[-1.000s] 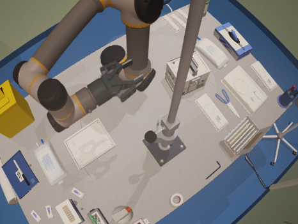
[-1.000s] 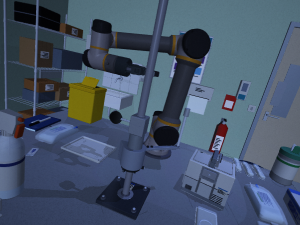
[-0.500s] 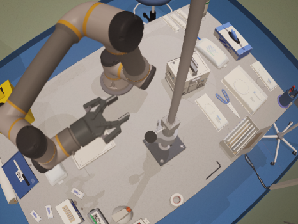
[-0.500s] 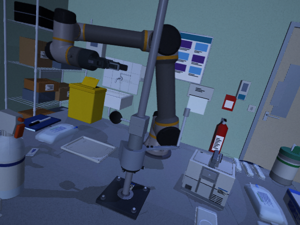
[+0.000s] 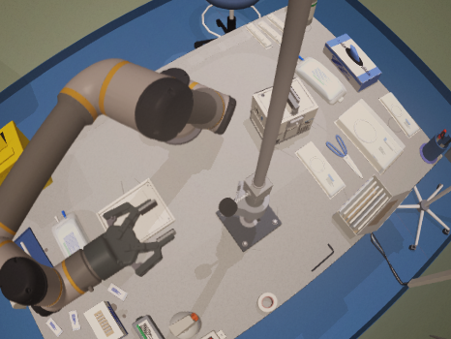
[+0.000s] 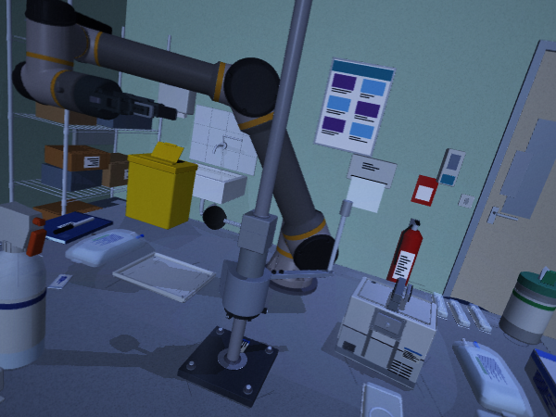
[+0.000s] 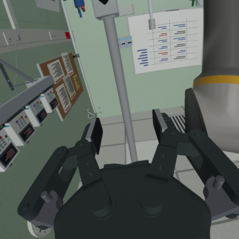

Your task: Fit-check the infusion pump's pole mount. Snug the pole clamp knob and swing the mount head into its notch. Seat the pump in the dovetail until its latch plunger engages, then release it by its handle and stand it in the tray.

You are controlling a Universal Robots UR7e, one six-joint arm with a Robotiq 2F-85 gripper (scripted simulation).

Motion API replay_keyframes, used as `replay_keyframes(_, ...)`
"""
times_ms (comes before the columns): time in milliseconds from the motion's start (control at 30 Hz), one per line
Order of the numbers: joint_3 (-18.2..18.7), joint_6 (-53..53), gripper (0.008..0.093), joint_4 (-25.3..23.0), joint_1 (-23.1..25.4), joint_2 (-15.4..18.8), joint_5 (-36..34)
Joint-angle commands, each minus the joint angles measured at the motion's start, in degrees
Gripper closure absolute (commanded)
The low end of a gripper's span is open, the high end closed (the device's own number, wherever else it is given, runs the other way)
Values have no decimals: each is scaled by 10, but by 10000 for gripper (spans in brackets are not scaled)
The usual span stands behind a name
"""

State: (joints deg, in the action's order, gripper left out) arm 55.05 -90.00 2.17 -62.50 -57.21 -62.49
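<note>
In the middle of the table a grey pole [image 5: 275, 97] rises from a dark base plate [image 5: 248, 224], with the pole clamp [image 6: 257, 230] and its black ball knob [image 5: 226, 207] [image 6: 213, 217] low on it. The white infusion pump [image 5: 284, 112] [image 6: 388, 331] sits on the table behind the pole, handle up. The flat tray [image 5: 137, 211] [image 6: 163, 275] lies to the pole's left, and my gripper [image 5: 154, 226] [image 6: 170, 111] [image 7: 128, 132] hangs open and empty high above it, pointing toward the pole.
A yellow bin [image 6: 159, 187] stands at the table's far left corner. Wipes packs, sterile pouches, scissors [image 5: 343, 153], a tape roll [image 5: 267, 301] and a hex key [image 5: 322, 256] lie scattered about. My arm's base [image 6: 303, 259] sits behind the pole.
</note>
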Motion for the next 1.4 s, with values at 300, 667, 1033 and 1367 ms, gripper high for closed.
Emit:
replay_keyframes(300,-64,0,334,25,4,38,3)
replay_keyframes(667,-37,0,334,-2,4,39,4)
replay_keyframes(1033,83,0,334,-136,4,53,4)
replay_keyframes(1367,121,0,334,-190,4,68,4)
